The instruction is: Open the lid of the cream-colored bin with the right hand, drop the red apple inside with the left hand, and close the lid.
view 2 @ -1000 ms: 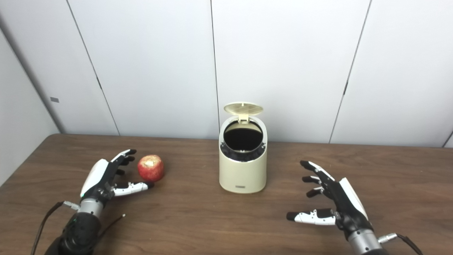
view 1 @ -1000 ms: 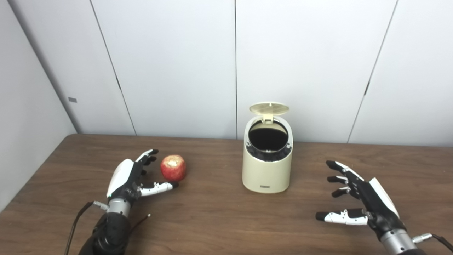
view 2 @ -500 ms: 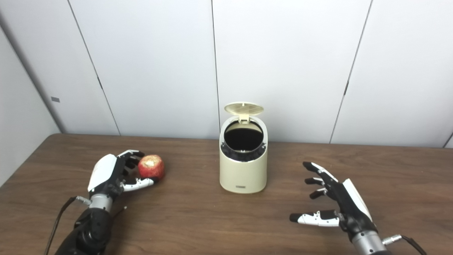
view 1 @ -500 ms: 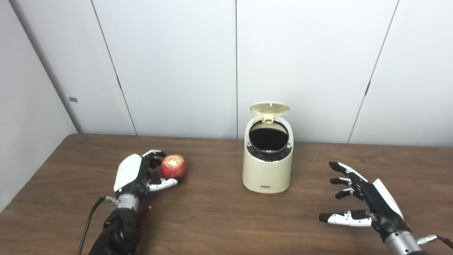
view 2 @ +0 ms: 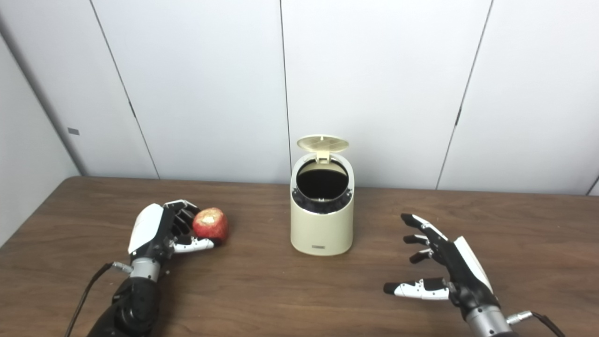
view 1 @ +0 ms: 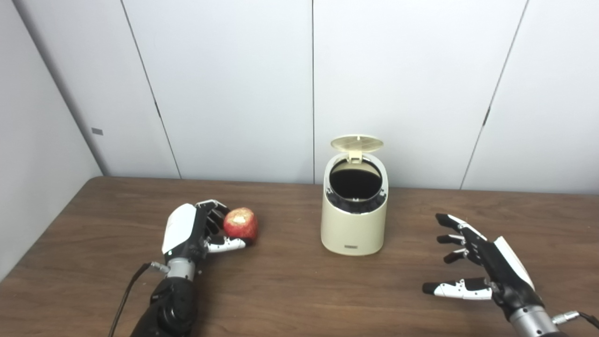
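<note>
Left robot hand (view 1: pixel 189 230) closed fingers round red apple (view 1: pixel 240 224); hand w/ apple shifted right, twd bin (view 1: pixel 354 220). Right robot hand (view 1: pixel 486 270) withdrew slightly.

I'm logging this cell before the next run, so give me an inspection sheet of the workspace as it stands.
Surface: brown wooden table, no spills seen.
Job's things: cream bin upright mid-table, lid raised at the back, dark opening showing; red apple left of the bin, apart from it.
Clutter: nothing seen.
Hands: left hand curled around the apple, thumb under it, which is still on the table; right hand open, fingers spread, right of the bin and clear of it.
Cables: a thin wire at the left wrist, a connector lead at the right wrist.
Surroundings: plain white wall panels behind.
</note>
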